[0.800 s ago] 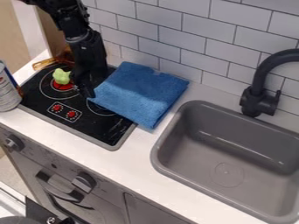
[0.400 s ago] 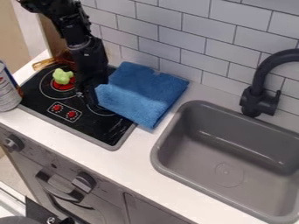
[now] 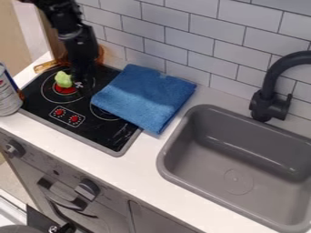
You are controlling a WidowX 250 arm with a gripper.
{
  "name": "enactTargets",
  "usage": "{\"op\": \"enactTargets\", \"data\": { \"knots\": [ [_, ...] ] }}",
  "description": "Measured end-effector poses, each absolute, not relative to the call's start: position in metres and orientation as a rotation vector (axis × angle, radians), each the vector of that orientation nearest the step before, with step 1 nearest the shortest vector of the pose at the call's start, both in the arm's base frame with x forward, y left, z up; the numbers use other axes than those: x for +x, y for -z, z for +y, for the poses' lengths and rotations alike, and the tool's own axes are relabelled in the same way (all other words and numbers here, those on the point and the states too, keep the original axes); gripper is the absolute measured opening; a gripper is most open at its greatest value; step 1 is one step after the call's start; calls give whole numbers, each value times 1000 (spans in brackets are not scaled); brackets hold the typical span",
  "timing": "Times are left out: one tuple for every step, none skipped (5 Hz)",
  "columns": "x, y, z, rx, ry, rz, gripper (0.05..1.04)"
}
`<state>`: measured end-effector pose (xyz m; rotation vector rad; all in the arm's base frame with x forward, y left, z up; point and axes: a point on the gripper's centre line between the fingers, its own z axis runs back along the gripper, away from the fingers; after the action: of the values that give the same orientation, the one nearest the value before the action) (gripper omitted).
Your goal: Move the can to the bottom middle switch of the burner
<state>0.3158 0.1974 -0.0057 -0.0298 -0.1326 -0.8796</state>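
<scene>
**White counter under a tiled wall: the can stands off to the left of my gripper**

Pale tiles (image 3: 176,43) line the wall behind a white counter (image 3: 146,170), with a black burner plate (image 3: 91,132) set into it. My gripper (image 3: 82,87) hangs low over the plate, and whether it is open or closed I cannot tell.

The can (image 3: 8,94) is well apart from me, on the counter by the plate's left side, partly cut off by the view's edge. Two red switches (image 3: 74,119) sit in a panel on the plate, below and slightly left of my gripper in the view; the can is not at them.

Just beside me, to the left, a light green lump (image 3: 63,80) rests on a burner's red centre. An amber see-through item (image 3: 45,67) lies behind me, partly hidden by my arm. To my right, a folded blue cloth (image 3: 146,98) overlaps plate and counter. Farther right come the grey sink (image 3: 237,182) and its black faucet (image 3: 267,102).
</scene>
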Motion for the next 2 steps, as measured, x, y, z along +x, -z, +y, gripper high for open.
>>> {"op": "enactTargets", "data": {
  "knots": [
    [309,-1,228,12,690,-138,1001],
    [306,-11,249,40,559,-193,1001]
  ]
}}
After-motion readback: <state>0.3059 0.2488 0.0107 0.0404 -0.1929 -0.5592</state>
